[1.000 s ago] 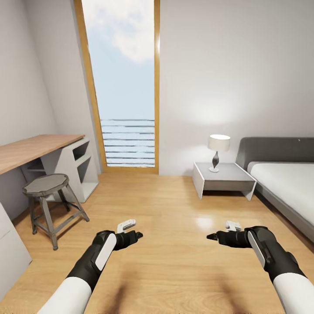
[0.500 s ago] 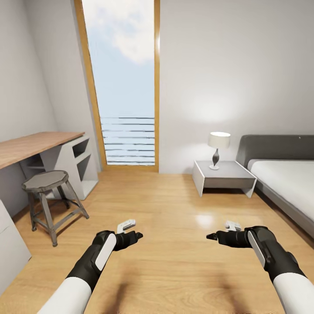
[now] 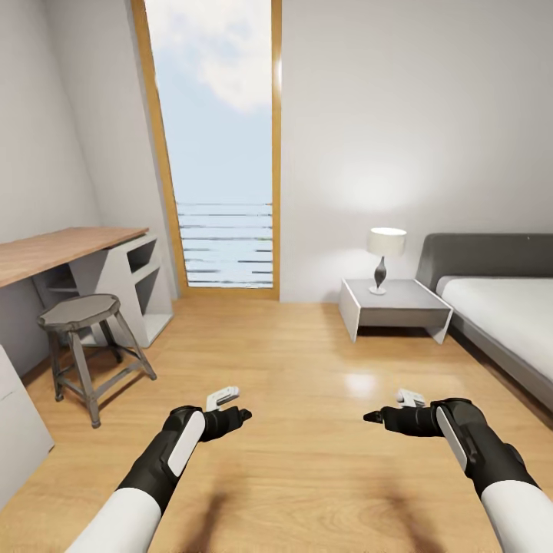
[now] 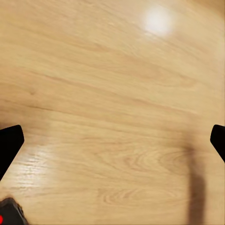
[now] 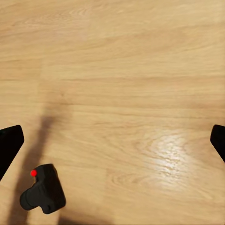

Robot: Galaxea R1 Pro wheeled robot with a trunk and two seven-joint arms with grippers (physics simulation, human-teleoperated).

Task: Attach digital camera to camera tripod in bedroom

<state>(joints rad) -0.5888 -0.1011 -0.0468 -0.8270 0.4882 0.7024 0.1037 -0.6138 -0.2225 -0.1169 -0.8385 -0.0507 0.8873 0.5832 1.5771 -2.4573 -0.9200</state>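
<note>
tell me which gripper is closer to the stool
Left. The left gripper hangs over the floor a little to the right of the stool and closer to the robot. The right gripper is farther across, on the bed side.

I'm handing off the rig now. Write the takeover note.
Left pincer: open, empty, held out over the wood floor.
Right pincer: open, empty, also over the floor.
Camera: lying on the floor, seen in the right wrist view; a black corner with red also shows at the left wrist view's edge.
Tripod: I can't see it from here.
Room: desk and stool to the left, window ahead, nightstand and bed to the right.
Done: nothing picked up.
Left: grasp the camera, find the tripod, attach.
</note>
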